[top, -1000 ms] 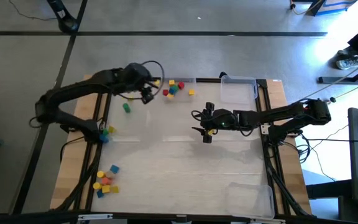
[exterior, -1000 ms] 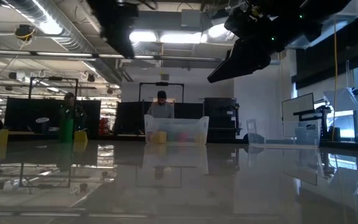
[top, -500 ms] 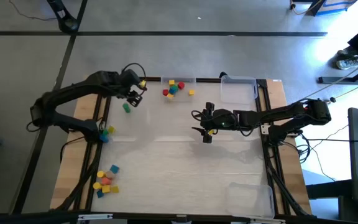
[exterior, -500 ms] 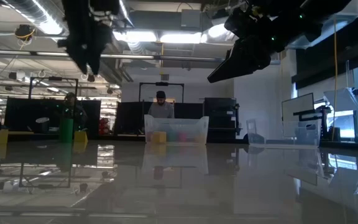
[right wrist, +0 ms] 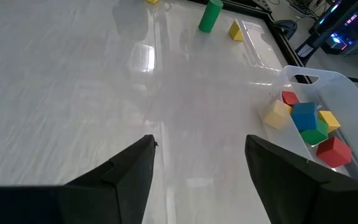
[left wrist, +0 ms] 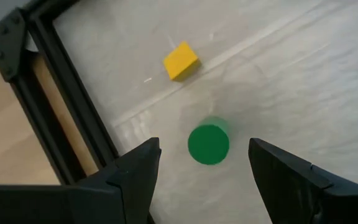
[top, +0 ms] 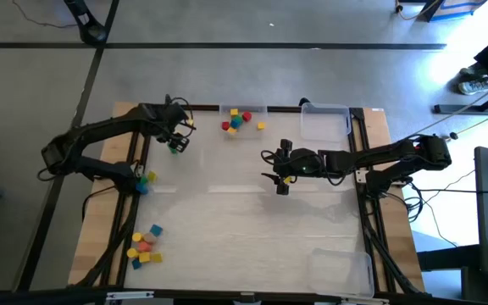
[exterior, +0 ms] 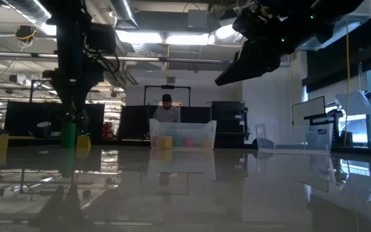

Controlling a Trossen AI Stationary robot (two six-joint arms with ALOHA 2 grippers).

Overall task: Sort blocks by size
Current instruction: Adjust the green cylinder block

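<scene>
Left gripper (top: 174,142): seen in the upper left of the high view, poised directly above the green cylinder (left wrist: 208,144); its fingers (left wrist: 135,177) are spread apart, one on each side of the cylinder in the left wrist view, with nothing grasped.
Green cylinder: stood upright on the white table (top: 244,237), near the table's left edge; a yellow block (left wrist: 180,61) lies close by, apart from it.
Right gripper (top: 278,172): held over the middle of the table in the high view, right of centre; its fingers (right wrist: 120,174) are parted and nothing is held between them.
Clear tray at the top edge (right wrist: 347,106): several blocks are gathered in it, among them red (right wrist: 333,151), blue (right wrist: 304,116), green and yellow ones; in the high view they show at upper centre (top: 235,120).
Blocks at lower left (top: 145,243): a small cluster of yellow, blue and orange pieces is seen near the table's lower left corner in the high view.
Blocks at middle left (top: 145,181): a blue and a yellow piece lie by the left edge.
Second clear tray (top: 324,120): set at the upper right of the table.
Third clear tray (top: 341,269): set at the lower right.
Background: a person (exterior: 167,111) is seen far behind the table in the low view.
</scene>
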